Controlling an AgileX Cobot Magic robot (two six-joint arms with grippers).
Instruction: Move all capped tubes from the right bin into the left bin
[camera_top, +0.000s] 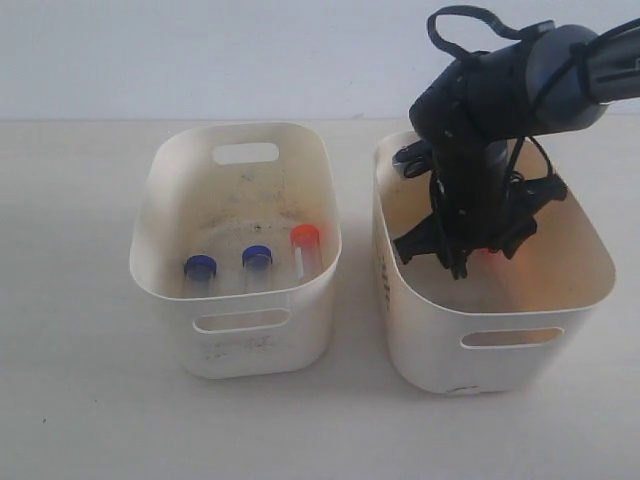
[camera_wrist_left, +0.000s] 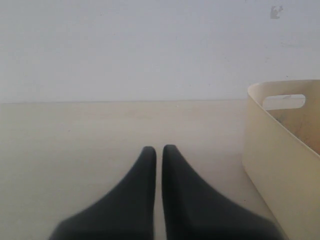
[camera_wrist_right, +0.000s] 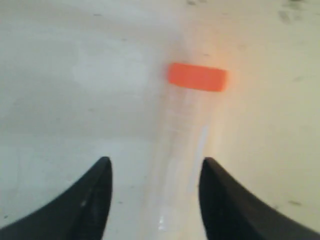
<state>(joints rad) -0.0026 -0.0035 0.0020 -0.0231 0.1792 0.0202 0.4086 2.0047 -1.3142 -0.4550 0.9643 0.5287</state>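
Inside the right bin (camera_top: 430, 340), my right gripper (camera_top: 458, 268) points down at the floor. Its jaws stand open (camera_wrist_right: 156, 167) either side of a clear capped tube (camera_wrist_right: 180, 145) with an orange-red cap (camera_wrist_right: 197, 76) that lies on the bin floor. The tube sits closer to one finger (camera_wrist_right: 220, 195), and a gap shows at the other. The left bin (camera_top: 300, 330) holds three capped tubes lying on its floor: two blue-capped (camera_top: 200, 266) (camera_top: 257, 256) and one orange-red (camera_top: 305, 237). My left gripper (camera_wrist_left: 159, 150) is shut and empty, over the table beside the left bin (camera_wrist_left: 272, 150). It is outside the exterior view.
The two bins stand side by side on a pale table (camera_top: 80, 380) with a narrow gap between them. A white wall (camera_top: 200, 50) rises behind. The right arm's black body and cables (camera_top: 500, 90) hang over the right bin's back half.
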